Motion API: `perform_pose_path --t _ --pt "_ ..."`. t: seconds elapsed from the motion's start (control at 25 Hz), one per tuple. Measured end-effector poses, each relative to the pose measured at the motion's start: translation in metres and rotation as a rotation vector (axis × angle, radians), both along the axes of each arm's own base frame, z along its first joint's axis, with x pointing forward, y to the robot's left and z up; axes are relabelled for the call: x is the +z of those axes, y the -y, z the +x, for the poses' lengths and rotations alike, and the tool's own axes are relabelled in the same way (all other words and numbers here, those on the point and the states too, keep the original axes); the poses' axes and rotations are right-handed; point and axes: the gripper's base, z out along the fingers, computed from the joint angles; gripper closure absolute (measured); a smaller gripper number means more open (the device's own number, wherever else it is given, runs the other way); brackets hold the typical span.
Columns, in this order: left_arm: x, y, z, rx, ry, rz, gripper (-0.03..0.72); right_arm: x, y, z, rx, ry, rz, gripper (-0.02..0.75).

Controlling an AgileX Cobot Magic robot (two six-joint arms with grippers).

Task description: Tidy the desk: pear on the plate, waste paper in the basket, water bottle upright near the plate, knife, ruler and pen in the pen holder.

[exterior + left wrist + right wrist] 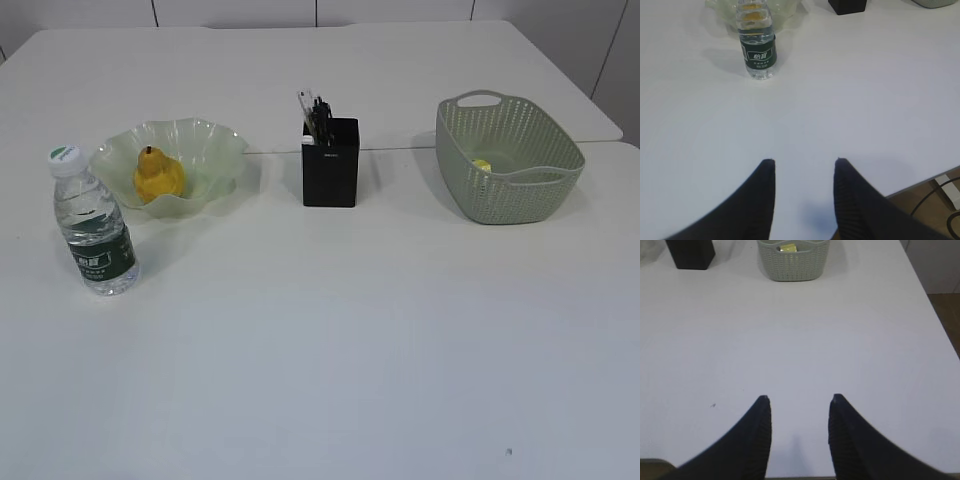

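The yellow pear [158,177] lies in the pale green ruffled plate [214,142] at the left of the white desk [330,330]. The water bottle [91,223] [757,46] stands upright just in front of the plate. A black pen holder [330,165] [689,252] in the middle holds a clear ruler [306,109] and dark pens [321,115]; I cannot pick out the knife. Yellow waste paper [482,166] [787,248] lies inside the sage-green basket [520,190] [790,265]. My left gripper [805,161] and right gripper [799,397] hover open and empty over bare desk near its front edge.
The desk's front edge, with floor and cables [945,190] beyond it, lies right of my left gripper. Its right edge [935,320] borders brown floor. A small dark speck [508,452] marks the tabletop near the front.
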Motion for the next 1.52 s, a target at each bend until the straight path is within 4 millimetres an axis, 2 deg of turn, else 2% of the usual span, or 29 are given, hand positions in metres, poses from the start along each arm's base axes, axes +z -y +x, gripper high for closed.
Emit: perform_pose_path --t 0.2,1.52 --pt "0.0 0.0 0.0 0.0 0.0 0.0 0.42 0.0 -0.0008 -0.0008 -0.075 0.0 -0.005 0.421" --pt "0.0 0.0 0.0 0.0 0.0 0.0 0.445 -0.0002 -0.0008 -0.0009 -0.073 -0.003 -0.013 0.421"
